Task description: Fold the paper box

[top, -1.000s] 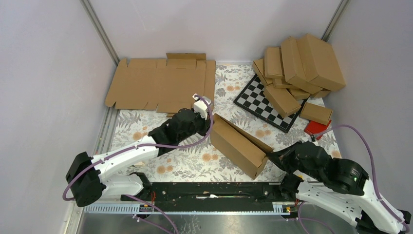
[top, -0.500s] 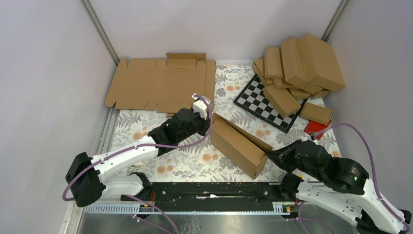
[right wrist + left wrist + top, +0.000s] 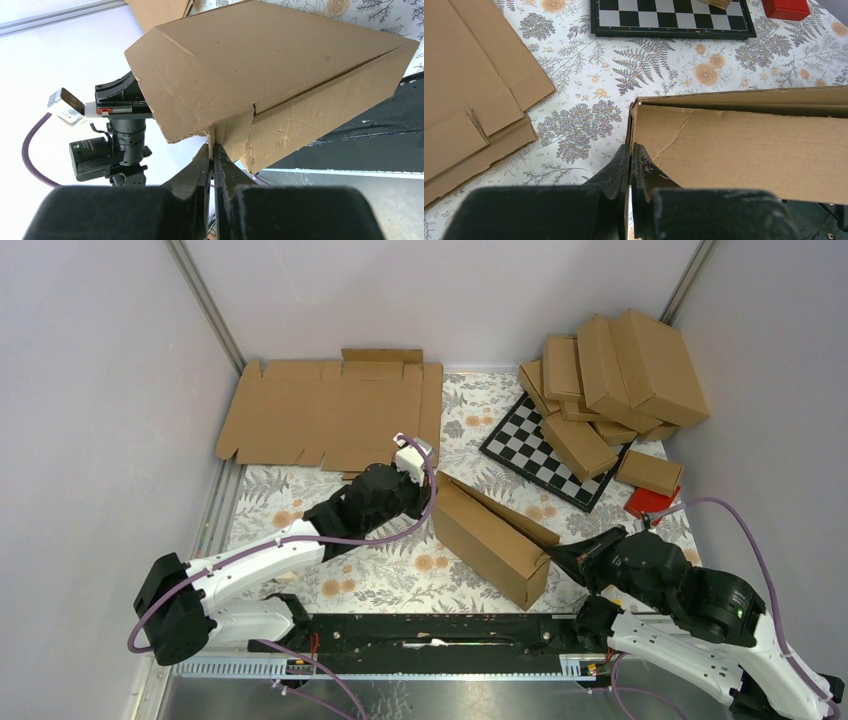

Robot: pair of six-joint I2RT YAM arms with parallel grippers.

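Over the last second my right arm is edging a little up and toward the checkered board (image 3: 545, 450), nudging its end of the carton along; my left arm is hardly shifting.

The left fingers (image 3: 630, 152) are pinching shut on a thin cardboard edge at one end corner of the paper box (image 3: 490, 540). The right fingers (image 3: 212, 150) are clamping narrowly on a torn-looking flap at the opposite end corner, so I am holding the box from both ends.

The box is lying diagonally on the desk (image 3: 390, 565), just on my side of the checkered board. I am judging it mostly formed: walls are standing and the long top panel is leaning over, but a gap is showing along its edge. Closing and tucking that lid is what I am reckoning remains.

Left of the board, a flat die-cut sheet (image 3: 330, 415) is lying well apart. A pile of finished cartons (image 3: 620, 370) is crowding the board's far and right sides, and a red block (image 3: 648, 503) is sitting just right of the board, near my right arm's sweep.
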